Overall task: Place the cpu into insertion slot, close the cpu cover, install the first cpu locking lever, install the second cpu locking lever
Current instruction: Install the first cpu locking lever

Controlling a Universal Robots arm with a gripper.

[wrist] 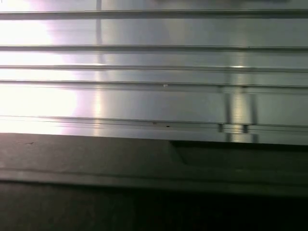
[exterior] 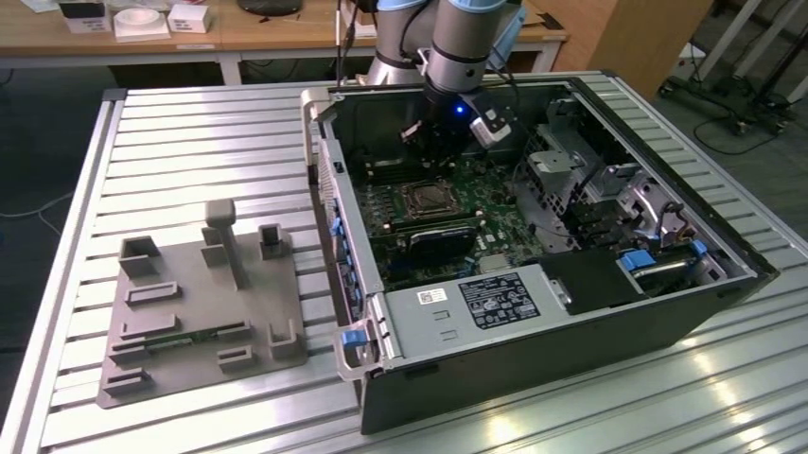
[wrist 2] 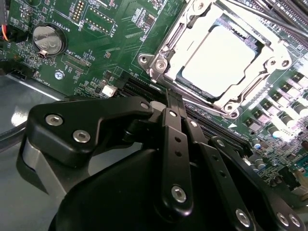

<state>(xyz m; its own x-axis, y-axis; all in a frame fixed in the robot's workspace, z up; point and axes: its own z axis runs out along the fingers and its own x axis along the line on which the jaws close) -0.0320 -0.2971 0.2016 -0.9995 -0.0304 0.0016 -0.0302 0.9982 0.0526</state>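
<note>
Already the cpu is seated under the closed cpu cover at upper right, while the gripper, jaws shut together and empty, is held just beside it.

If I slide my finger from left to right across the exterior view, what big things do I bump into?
Grey plastic tray with upright blocks → open black computer case → green circuit board with its square silver socket → blue plastic clips at the drive bay.
</note>
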